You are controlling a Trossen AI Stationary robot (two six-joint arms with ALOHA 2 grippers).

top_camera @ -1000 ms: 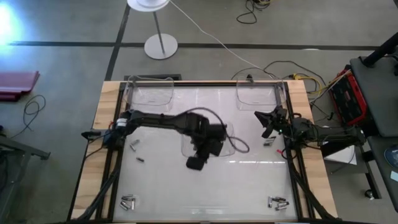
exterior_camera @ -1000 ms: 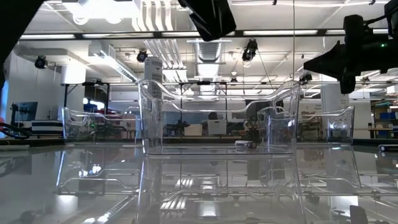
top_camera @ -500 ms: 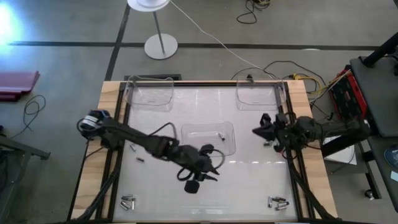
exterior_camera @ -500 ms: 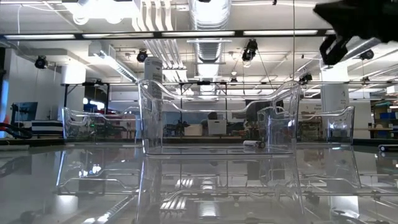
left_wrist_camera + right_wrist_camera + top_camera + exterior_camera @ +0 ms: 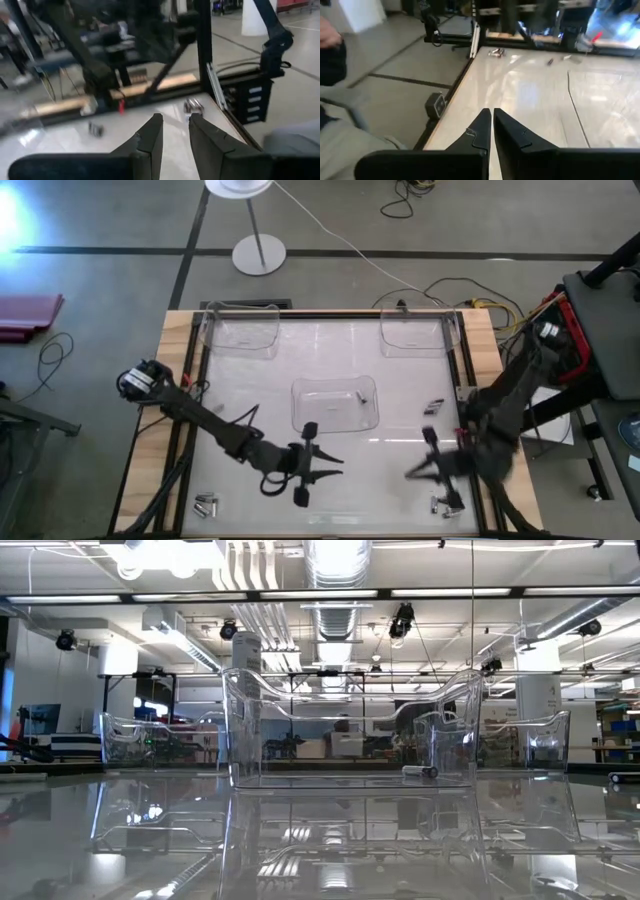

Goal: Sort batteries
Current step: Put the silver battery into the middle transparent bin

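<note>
You can see one battery (image 5: 352,396) lying in the middle clear tray (image 5: 335,423). More batteries (image 5: 206,504) sit at the tabletop (image 5: 400,380) corners, around 7 and 5 o'clock. Left claw (image 5: 303,467) is slightly apart; right claw (image 5: 492,116) looks pressed together.

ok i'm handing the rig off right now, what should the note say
Left gripper: open, empty, above the table's front middle.
Right gripper: shut, nothing seen in it, above the front right.
Batteries: one battery lies in the centre tray. Loose ones: front-left cluster, front-right cluster, pair near the right edge.
Done: one battery in a tray.
Left: all the loose ones. No batteries show in the back trays.
</note>
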